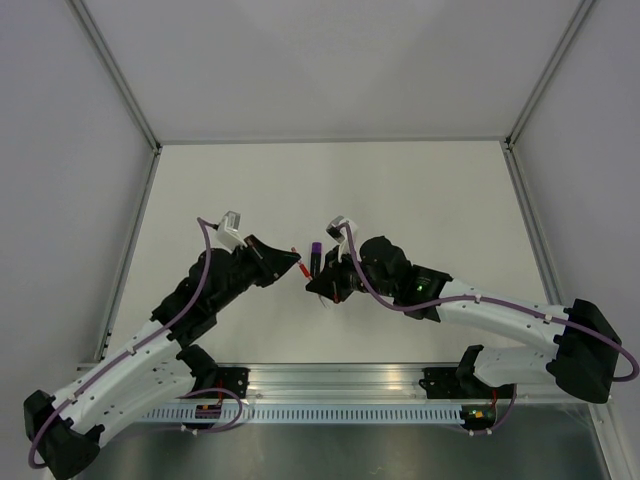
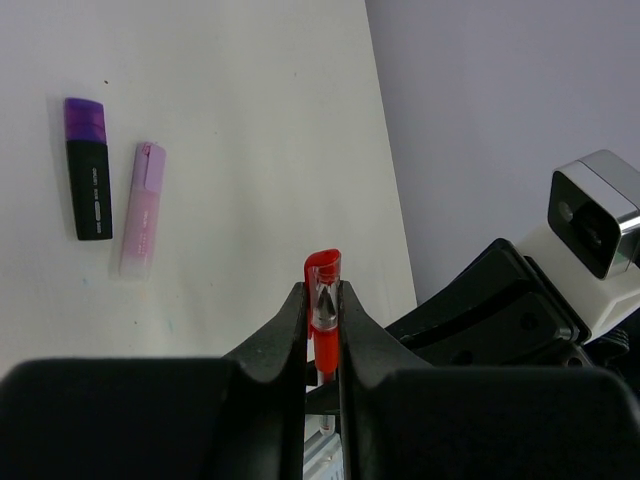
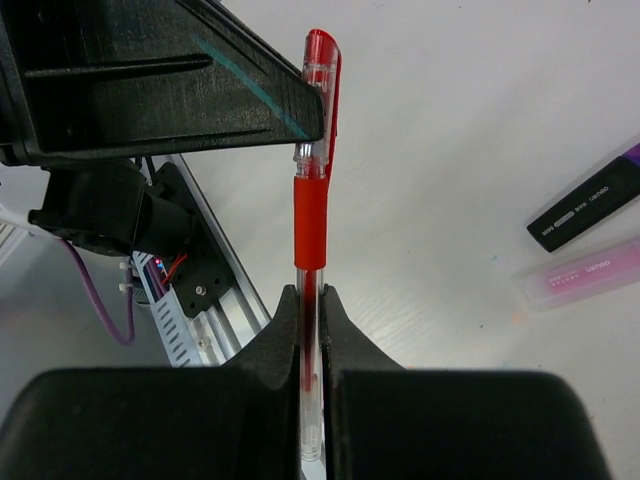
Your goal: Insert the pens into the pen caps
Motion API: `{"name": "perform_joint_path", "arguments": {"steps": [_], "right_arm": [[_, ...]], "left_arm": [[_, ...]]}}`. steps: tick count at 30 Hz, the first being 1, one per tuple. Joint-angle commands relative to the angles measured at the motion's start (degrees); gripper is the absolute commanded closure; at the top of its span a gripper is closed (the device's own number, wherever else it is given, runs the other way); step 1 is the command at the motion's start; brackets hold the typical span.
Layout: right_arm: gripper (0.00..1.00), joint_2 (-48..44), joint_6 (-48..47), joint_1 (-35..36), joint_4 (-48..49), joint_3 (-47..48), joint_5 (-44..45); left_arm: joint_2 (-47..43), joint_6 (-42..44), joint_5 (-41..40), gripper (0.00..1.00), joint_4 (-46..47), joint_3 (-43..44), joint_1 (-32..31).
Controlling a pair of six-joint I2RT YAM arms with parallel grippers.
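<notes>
My left gripper [image 2: 322, 300] is shut on the slim red pen cap [image 2: 323, 280], which stands upright between the fingers. My right gripper [image 3: 310, 295] is shut on the clear barrel of the thin red pen [image 3: 310, 225]. The pen's tip end sits inside the cap [image 3: 318, 100], which is pressed against my left finger [image 3: 200, 90]. In the top view both grippers, left [image 1: 288, 262] and right [image 1: 322, 280], meet above the table's middle. A pale pink marker [image 2: 140, 210] and a black marker with a dark purple end [image 2: 87, 170] lie side by side on the table, away from both grippers.
The white table [image 1: 400, 200] has grey walls on three sides. An aluminium rail [image 1: 350, 385] with the arm bases runs along the near edge and shows in the right wrist view [image 3: 200, 300]. The right wrist camera [image 2: 595, 215] is close to my left gripper.
</notes>
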Motion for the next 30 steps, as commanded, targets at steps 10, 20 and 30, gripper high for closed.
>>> {"name": "perform_joint_path", "arguments": {"steps": [10, 20, 30], "right_arm": [[1.00, -0.39, -0.39, 0.20, 8.29, 0.43, 0.24], [1.00, -2.23, -1.45, 0.91, 9.52, -0.10, -2.94], [1.00, -6.71, -0.40, 0.91, 10.05, -0.71, -7.94]], "left_arm": [[-5.24, 1.92, 4.99, 0.65, 3.49, -3.39, -0.54], [-9.37, 5.78, 9.21, 0.29, 1.30, -1.73, -0.53], [-12.54, 16.33, 12.46, 0.24, -0.81, 4.51, -0.45]]}}
